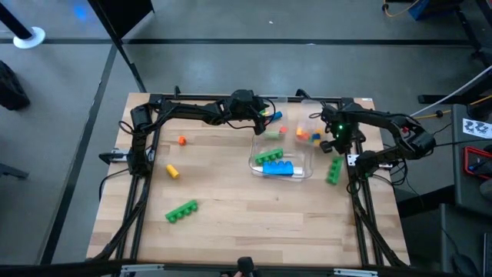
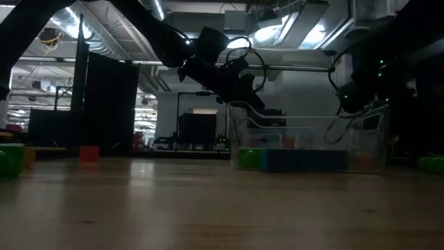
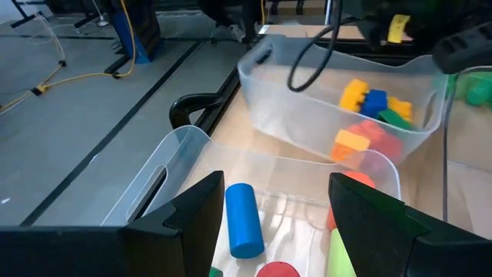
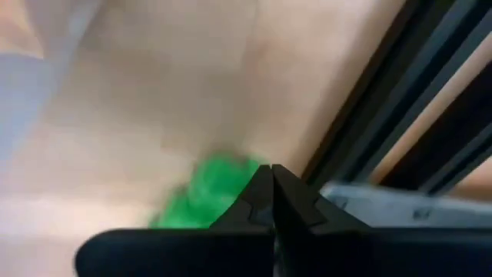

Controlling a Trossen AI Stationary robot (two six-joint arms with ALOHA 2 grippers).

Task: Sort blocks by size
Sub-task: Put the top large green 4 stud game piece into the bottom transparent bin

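Left claw [image 3: 269, 223], fingers apart and empty, hovers over the tray [image 3: 165, 165] near the worktop's far edge; right claw [image 4: 269, 192] is together. Best retreat straight up, clear of the tray's wall.

The high view is evenly lit with soft shadows. The low view is dim, backlit by ceiling lamps [image 2: 267, 31]. The right wrist view is blurred, the green block [image 4: 204, 192] perhaps smeared by motion.
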